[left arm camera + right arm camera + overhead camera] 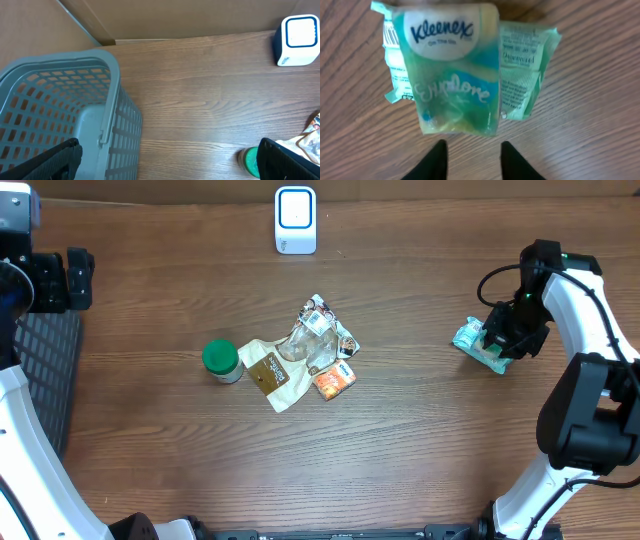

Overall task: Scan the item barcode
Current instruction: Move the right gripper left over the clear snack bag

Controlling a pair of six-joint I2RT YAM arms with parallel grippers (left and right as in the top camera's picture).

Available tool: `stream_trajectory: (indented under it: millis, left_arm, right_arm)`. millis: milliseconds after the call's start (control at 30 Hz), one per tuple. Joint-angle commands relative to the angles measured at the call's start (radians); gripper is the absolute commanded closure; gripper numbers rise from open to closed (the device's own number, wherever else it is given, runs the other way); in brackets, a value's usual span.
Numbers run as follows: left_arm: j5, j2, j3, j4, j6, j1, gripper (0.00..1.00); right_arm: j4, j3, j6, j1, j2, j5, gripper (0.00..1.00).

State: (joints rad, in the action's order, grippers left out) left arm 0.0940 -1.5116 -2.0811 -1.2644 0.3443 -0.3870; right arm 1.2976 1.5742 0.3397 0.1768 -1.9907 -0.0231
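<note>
One tissue pack, desk (420, 440), near right edge. The Kleenex tissue pack (450, 70) lies flat, label up, its wrapper ends sticking out at both sides.

- Right gripper (472, 152): directly above the tissue pack. Its fingers (440, 160) are parted with nothing between them, and the pack lies just beyond the tips, not held.
- Left gripper (169, 155): fingers spread wide and empty, above the grey basket (60, 115) at the left edge.
- Scanner (295, 220): white, upright, middle of the far edge. It is well apart from both grippers, with nothing in front of its window.
- Centre pile: green-lidded jar (221, 361), tan pouch (268, 373), clear wrapper (312, 338) and orange packet (334, 379), touching or overlapping, none of them handled.

Status, judged: no item is at the scanner. Whether the tissue pack has passed it cannot be told from these views. The pack rests far from the scanner, so either a pick-up is pending or this is its set-down spot. The centre pile appears unscanned, so most of the work seems left.
</note>
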Motion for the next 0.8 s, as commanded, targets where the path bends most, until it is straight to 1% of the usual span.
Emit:
stream_trajectory:
  millis: [0, 100, 167, 333, 400, 500, 600, 633, 767]
  left_arm:
    - [0.003, 0.001, -0.003, 0.003, 0.015, -0.005, 0.00]
    - [0.003, 0.001, -0.003, 0.003, 0.015, -0.005, 0.00]
    - [0.003, 0.001, -0.003, 0.003, 0.015, -0.005, 0.00]
    - [0.003, 0.001, -0.003, 0.003, 0.015, -0.005, 0.00]
    - [0.003, 0.001, -0.003, 0.003, 0.015, -0.005, 0.01]
    - [0.003, 0.001, -0.003, 0.003, 0.015, -0.005, 0.01]
    - [0.003, 0.001, -0.003, 0.003, 0.015, -0.005, 0.00]
    - [0.003, 0.001, -0.003, 0.003, 0.015, -0.005, 0.00]
    - [0.003, 0.001, -0.003, 0.002, 0.015, -0.005, 0.00]
  right_arm:
    - [0.029, -0.003, 0.004, 0.004, -0.001, -0.031, 0.67]
    - [0.071, 0.010, -0.019, 0.002, -0.001, -0.096, 0.67]
    - [0.085, 0.021, -0.069, -0.003, 0.001, -0.166, 0.67]
    - [0.085, 0.031, -0.173, -0.048, 0.005, -0.360, 0.64]
    - [0.078, 0.031, -0.199, -0.076, 0.005, -0.408, 0.63]
    - [0.062, 0.031, -0.244, -0.159, 0.005, -0.488, 0.63]
    - [0.032, 0.031, -0.243, -0.237, 0.005, -0.488, 0.63]
    - [0.002, 0.031, -0.238, -0.291, 0.004, -0.487, 0.63]
    - [-0.042, 0.029, -0.189, -0.395, 0.003, -0.486, 0.62]
